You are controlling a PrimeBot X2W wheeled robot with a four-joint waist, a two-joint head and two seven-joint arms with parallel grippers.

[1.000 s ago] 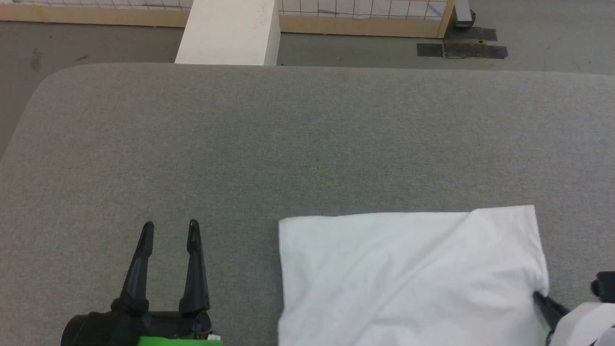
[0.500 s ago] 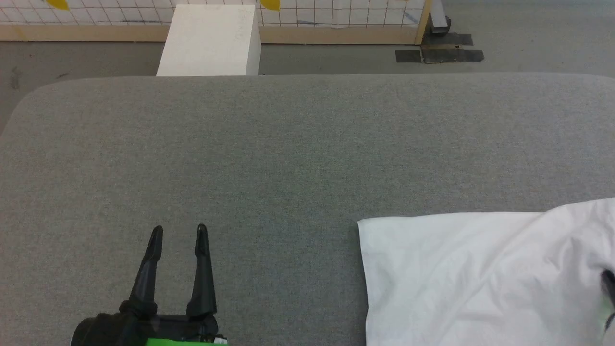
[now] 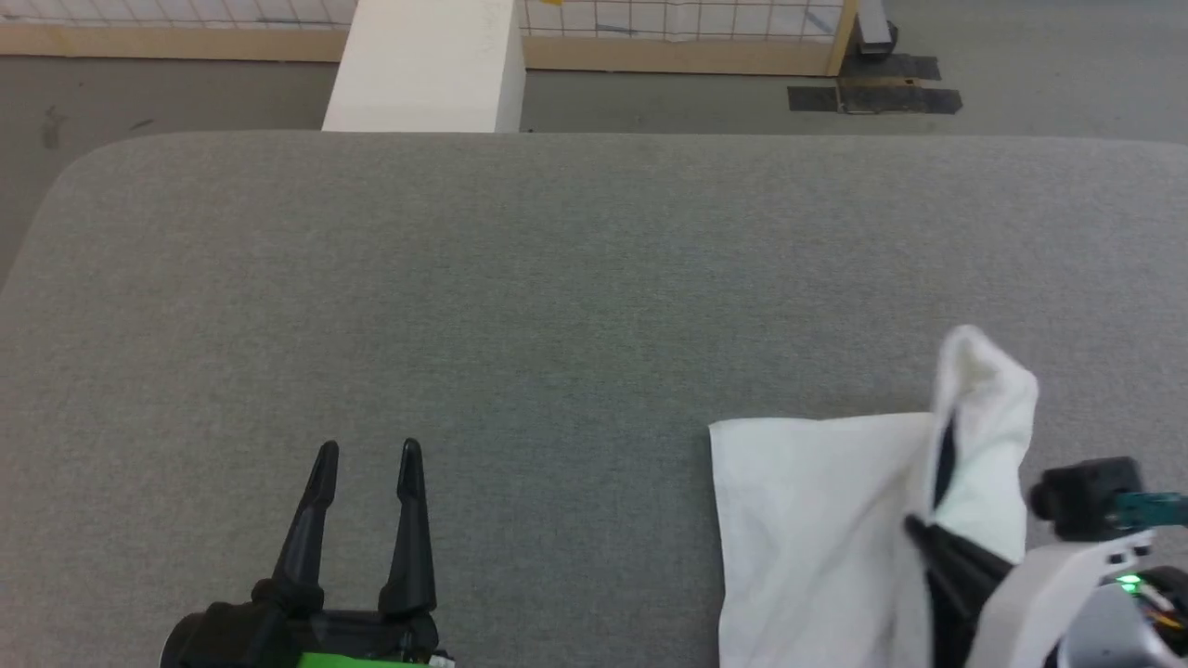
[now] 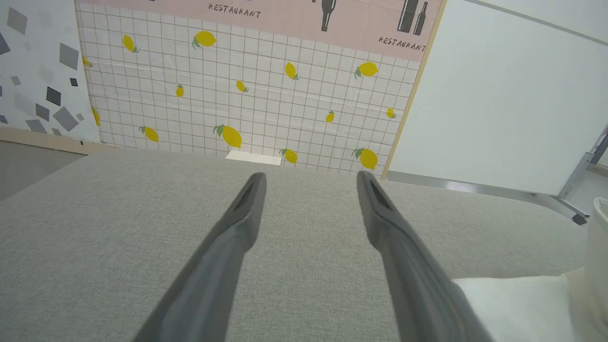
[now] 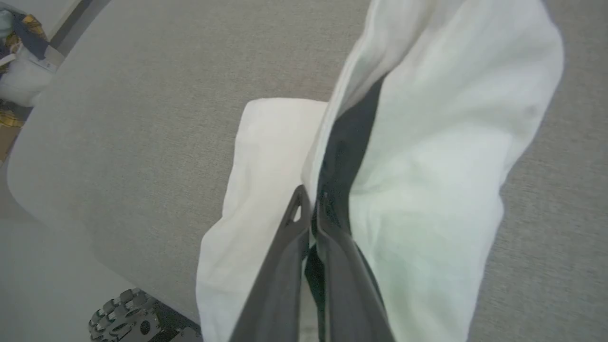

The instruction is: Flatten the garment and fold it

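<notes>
Pinching shirt (image 3: 817, 529) edge, our right gripper (image 3: 916, 529) clamped tight, flap raised above rest lying at table (image 3: 557, 278) near right. Our left gripper (image 3: 368, 450) spread wide, empty, well apart. Cloth thin, limp, light; we judge hem corners best hold.

The pink wall banner (image 4: 285, 14) reads "RESTAURANT" 2 times.
</notes>
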